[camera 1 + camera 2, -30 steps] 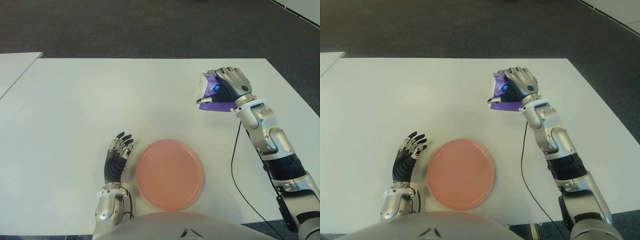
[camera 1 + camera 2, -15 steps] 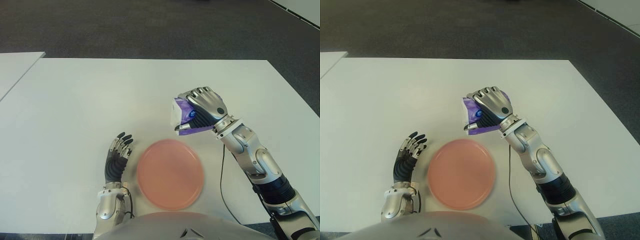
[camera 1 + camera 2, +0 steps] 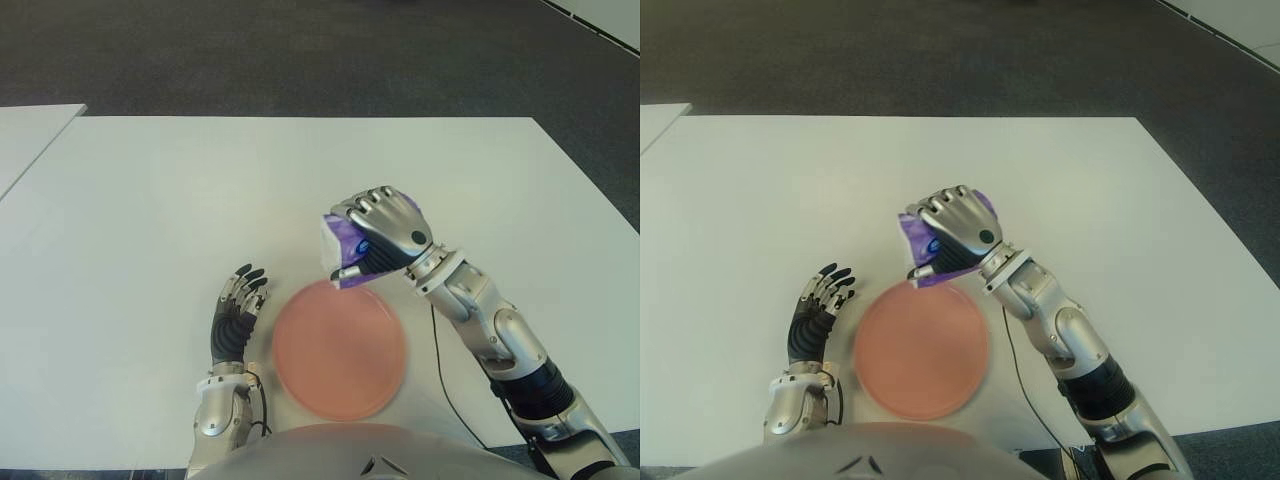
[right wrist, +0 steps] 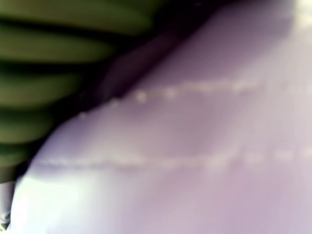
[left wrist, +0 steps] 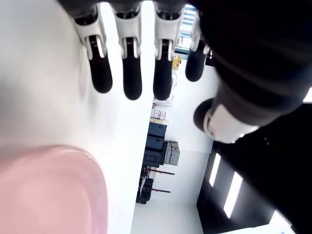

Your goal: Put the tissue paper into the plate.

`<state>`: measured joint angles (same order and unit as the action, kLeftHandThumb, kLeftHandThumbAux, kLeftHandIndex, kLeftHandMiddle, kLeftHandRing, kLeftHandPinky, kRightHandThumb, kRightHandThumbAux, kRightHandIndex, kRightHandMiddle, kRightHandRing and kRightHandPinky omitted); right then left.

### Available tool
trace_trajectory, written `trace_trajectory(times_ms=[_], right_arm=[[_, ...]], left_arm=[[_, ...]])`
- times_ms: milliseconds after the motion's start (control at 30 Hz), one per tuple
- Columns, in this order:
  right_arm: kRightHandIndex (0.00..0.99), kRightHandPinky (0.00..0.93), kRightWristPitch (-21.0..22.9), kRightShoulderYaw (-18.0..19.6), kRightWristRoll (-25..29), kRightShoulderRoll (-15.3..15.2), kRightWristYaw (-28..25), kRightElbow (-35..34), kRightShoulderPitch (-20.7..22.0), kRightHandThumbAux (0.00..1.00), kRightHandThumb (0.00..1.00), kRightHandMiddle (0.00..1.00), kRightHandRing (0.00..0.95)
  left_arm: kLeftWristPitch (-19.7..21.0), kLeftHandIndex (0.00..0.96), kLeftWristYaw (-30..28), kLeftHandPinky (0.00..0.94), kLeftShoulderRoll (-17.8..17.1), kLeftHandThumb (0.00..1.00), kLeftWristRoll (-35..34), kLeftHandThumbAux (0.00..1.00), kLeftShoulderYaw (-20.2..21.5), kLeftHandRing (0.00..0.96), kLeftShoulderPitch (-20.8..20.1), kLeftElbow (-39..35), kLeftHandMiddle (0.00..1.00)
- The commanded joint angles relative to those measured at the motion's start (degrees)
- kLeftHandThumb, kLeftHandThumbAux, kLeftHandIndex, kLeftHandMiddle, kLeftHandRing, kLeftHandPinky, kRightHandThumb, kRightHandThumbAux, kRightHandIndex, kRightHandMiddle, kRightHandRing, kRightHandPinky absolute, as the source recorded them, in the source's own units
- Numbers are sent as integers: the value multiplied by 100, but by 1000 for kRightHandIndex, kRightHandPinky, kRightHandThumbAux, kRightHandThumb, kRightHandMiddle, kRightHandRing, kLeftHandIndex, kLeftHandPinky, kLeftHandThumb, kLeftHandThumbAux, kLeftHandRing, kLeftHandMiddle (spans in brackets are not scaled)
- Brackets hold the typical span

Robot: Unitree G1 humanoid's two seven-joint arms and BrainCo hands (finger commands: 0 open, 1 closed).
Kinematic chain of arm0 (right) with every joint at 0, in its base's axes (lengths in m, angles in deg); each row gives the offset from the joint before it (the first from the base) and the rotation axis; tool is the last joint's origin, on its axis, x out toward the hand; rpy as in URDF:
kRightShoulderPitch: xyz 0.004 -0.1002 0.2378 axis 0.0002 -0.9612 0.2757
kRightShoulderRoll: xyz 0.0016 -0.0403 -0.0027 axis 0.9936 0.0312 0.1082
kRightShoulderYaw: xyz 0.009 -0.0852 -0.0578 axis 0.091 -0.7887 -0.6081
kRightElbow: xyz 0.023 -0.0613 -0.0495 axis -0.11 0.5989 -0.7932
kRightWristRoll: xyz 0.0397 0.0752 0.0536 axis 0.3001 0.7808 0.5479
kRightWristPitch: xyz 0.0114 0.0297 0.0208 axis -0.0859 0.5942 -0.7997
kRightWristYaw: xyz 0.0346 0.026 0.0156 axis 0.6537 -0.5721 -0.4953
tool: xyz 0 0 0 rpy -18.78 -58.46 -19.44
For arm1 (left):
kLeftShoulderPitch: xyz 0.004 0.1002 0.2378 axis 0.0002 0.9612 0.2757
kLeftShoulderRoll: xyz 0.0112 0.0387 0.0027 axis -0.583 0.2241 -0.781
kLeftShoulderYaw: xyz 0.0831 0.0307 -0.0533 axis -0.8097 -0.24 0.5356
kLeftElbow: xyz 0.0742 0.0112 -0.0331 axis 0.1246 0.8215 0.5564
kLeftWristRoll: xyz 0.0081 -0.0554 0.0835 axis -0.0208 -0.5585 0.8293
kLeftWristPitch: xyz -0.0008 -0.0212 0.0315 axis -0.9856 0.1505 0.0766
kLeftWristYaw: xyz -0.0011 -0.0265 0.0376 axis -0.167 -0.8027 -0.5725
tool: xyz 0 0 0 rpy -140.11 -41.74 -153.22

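The right hand, fingers wrapped around the purple tissue paper pack, has swung in from the table's far right to the far rim of the pink plate; release looks close. The left hand shows left of the plate, fingers relaxed and empty

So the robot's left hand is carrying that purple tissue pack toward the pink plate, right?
Not quite. The right hand is carrying the purple tissue pack toward the pink plate, as the left eye view shows. The left hand holds nothing; it shows beside the plate, on its left.
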<state>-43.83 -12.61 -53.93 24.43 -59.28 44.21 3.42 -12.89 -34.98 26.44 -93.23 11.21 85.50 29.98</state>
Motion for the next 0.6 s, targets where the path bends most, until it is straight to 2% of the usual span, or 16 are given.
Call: trace_trajectory(times_ms=[33,200,400,600], right_arm=[[438,889,-139,-190,-201,154,-41,-297,-278,716,716,943,902],[438,889,-240,-287,-105,259,-244,-467,-391,715,717,937,903],[438,897,-409,-301,-140,225,-309,-394,-448,715,715,942,905],[438,904,-596,-339,-305,165,-269,-372,-490,716,711,960,910]], left_arm=[[146,168,77,291,274,378,-67,711,-8,284,-17,192,259],[307,157,129,300,314,400,-143,691,-27,292,-27,96,251],[503,193,163,376,351,456,-311,628,-52,344,-8,-6,286],[459,227,151,340,328,473,-346,575,-72,337,-17,7,291]])
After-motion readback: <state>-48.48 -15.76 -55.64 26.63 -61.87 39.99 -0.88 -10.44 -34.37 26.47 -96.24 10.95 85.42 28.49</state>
